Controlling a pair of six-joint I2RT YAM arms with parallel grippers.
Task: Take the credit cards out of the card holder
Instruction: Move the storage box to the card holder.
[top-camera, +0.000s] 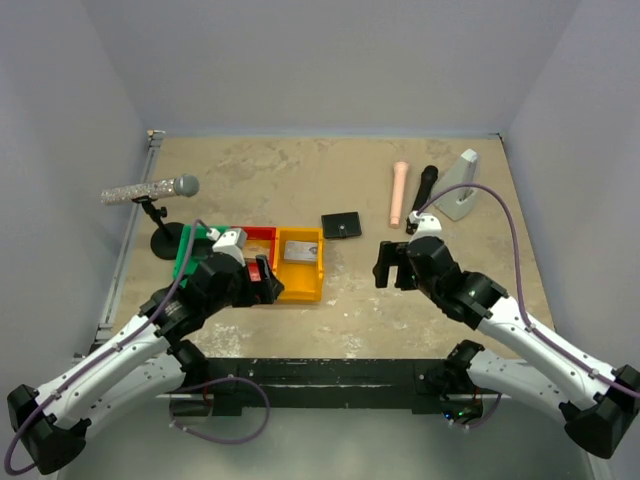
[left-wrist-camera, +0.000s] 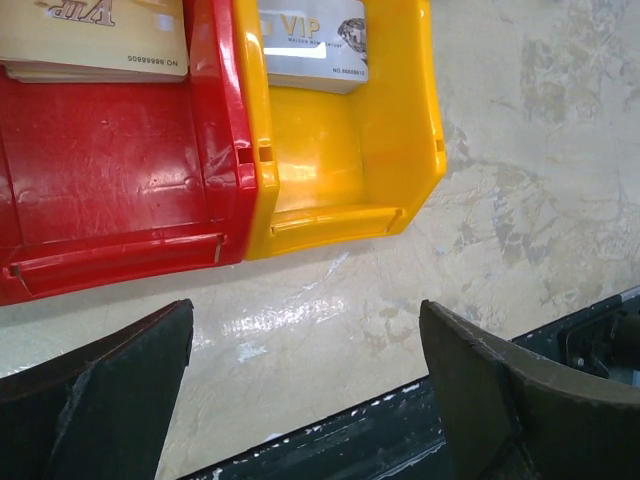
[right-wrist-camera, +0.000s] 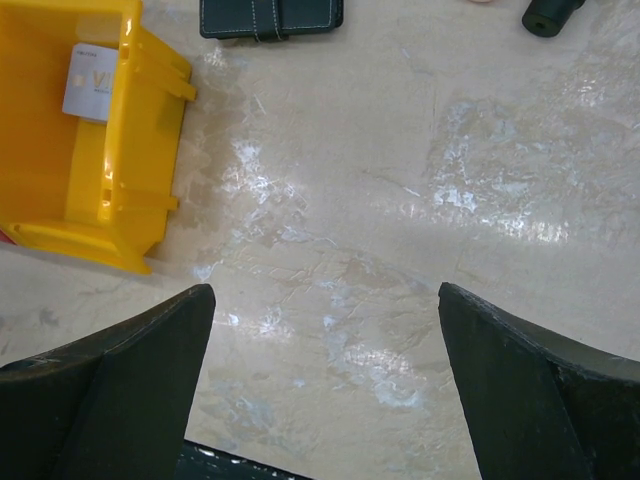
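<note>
Table (right-wrist-camera: 400, 150) bears card holder (right-wrist-camera: 270, 15) beyond right claw (right-wrist-camera: 325, 292).

Card holder (top-camera: 341, 225) shut, flat; silver card (left-wrist-camera: 312, 45) in yel bin (left-wrist-camera: 330, 150), tan card (left-wrist-camera: 95, 40) red bin (left-wrist-camera: 120, 170).

card holder (top-camera: 341, 225) right of joined bins (top-camera: 276, 250) | one card (top-camera: 299, 251) in right bin (top-camera: 303, 290) | another card (left-wrist-camera: 95, 35) in middle bin (left-wrist-camera: 110, 170)

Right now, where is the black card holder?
In the top view, the card holder lies flat near the middle, just right of the yellow bin at its far corner, and left of the pink cylinder.
</note>
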